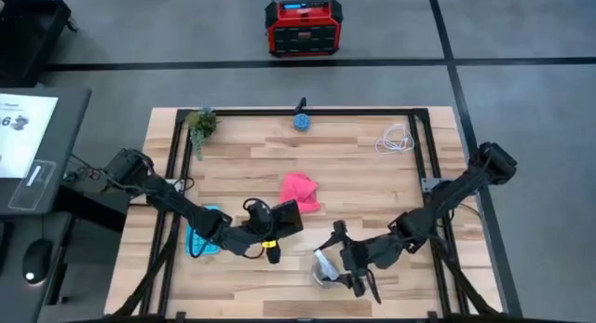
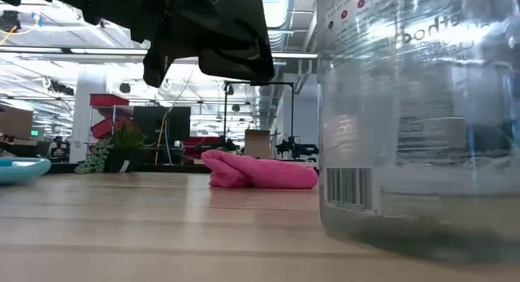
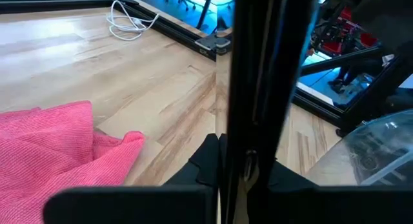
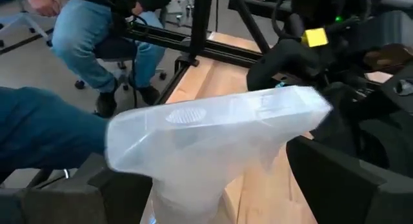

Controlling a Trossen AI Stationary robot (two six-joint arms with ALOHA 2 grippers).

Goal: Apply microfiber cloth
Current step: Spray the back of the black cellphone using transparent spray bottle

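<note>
The left gripper [image 1: 272,232] is clamped on a black phone [image 1: 285,218], held edge-up just off the near side of the microfiber cloth [image 1: 300,191]; in the left wrist view the phone's dark edge [image 3: 261,88] runs straight up between the fingers, with the pink cloth [image 3: 58,153] lying bunched on the wood beside it. The low view shows the phone and gripper hanging clear above the table, the crumpled cloth [image 2: 258,171] resting flat on the table top [image 2: 162,225] behind.

The right gripper [image 1: 346,267], farther toward the near edge from the cloth and off to its right, is open around a clear spray bottle [image 1: 325,267]; the right wrist view shows the bottle's translucent trigger head [image 4: 213,130] between the fingers. In the low view the bottle's clear body [image 2: 418,119] fills the right side; what is in it cannot be told.

On the other side of the phone from the cloth, a light blue dish [image 1: 205,241] lies under the left arm. Beyond the cloth, at the table's far edge, stand a small plant [image 1: 201,124] and a blue round object [image 1: 303,121], with a coiled white cable [image 1: 396,140] toward the far right corner. A red and black box [image 1: 303,27] sits on the floor past the table. A seated person in jeans [image 4: 103,37] shows in the right wrist view.
</note>
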